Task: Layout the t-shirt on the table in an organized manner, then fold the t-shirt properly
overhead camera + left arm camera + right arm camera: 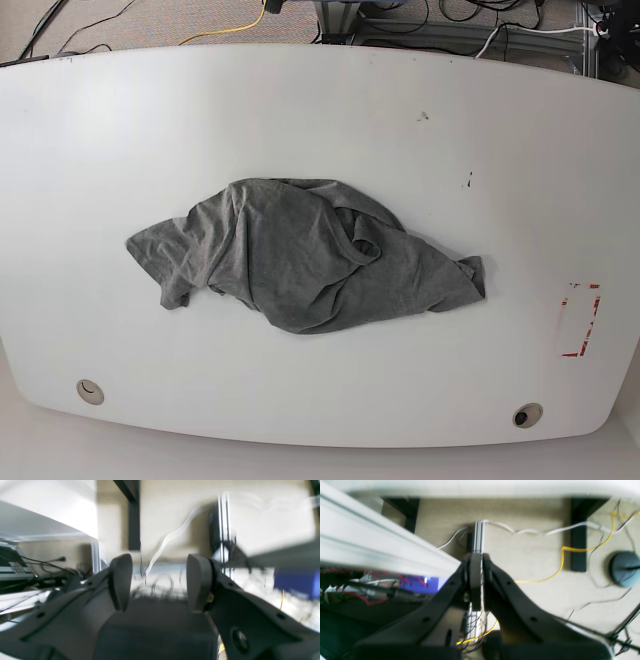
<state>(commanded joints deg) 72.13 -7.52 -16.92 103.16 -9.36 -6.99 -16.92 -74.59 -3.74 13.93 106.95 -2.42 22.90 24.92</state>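
The t-shirt (305, 258) lies in a crumpled heap near the middle of the surface (300, 120), bunched and folded over itself, with a loop of fabric that may be the neckline near the centre of the heap and a twisted tail trailing toward the base view's right. No sleeve or hem lies flat, so the layout step has not begun; folding is further off.

Around the heap the white top is bare apart from small dark specks, a red dashed mark (578, 320) near the right edge and two round holes (527, 415) along the near edge.

Neither arm shows in the base view. The left claw (158, 585) stands with its jaws well apart and nothing between them, pointing off the surface toward floor, cables and frame; that view is blurred. The right claw (476, 580) has its jaws pressed together with nothing visible in them, looking down past an aluminium rail (382, 547) at carpet and a yellow cable (570, 552).

I judge this the start of the task. The next move likely calls for both arms to come over the surface, the right claw to part its jaws, and each to pinch an outer edge of the heap, so the cloth can be drawn apart and spread flat.
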